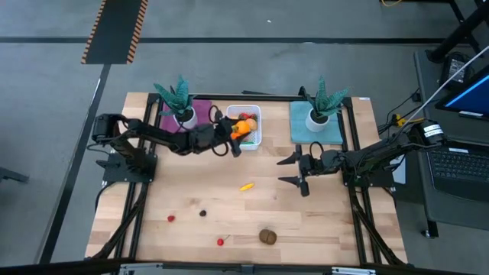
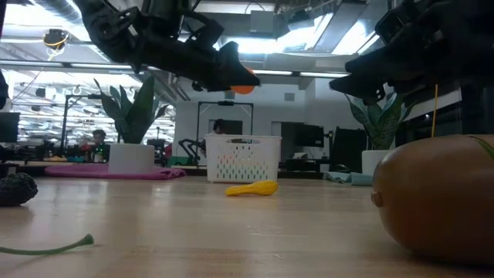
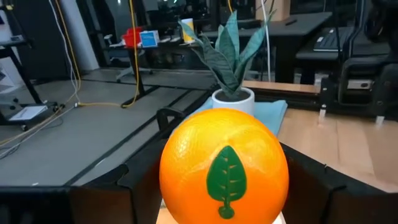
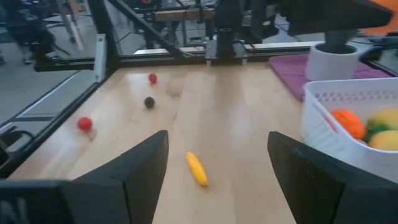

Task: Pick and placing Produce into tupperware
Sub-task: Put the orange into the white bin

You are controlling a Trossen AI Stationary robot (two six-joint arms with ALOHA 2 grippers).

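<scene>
The white tupperware tub [image 1: 252, 114] stands at the table's far middle, with an orange, a yellow and a green piece inside [image 4: 364, 130]. My left gripper [image 1: 235, 136] reaches from the left and is shut on an orange with a green leaf mark [image 3: 224, 168], hanging over the tub's near-left part. My right gripper [image 1: 292, 169] hovers open right of centre, touching nothing. A yellow banana [image 1: 246, 186] lies on the wood between its fingers' line and the tub. Red pieces [image 1: 171, 218] [image 1: 220, 241], a dark piece [image 1: 202, 213] and a brown piece [image 1: 267, 236] lie near the front edge. My left gripper pinches the orange [image 2: 243, 83] between its two fingers [image 3: 134, 183], one on each side of the ball. The fingers come from the table's left, roughly level. The orange is lifted clear, above the tub [image 2: 241, 158], with its leaf mark facing the wrist camera.
Two teal spiky plants in white pots stand on a purple mat [image 1: 200, 111] left of the tub and a teal mat [image 1: 313, 126] right of it. Open wood lies in the table's middle. A laptop [image 1: 458, 164] sits beyond the right edge.
</scene>
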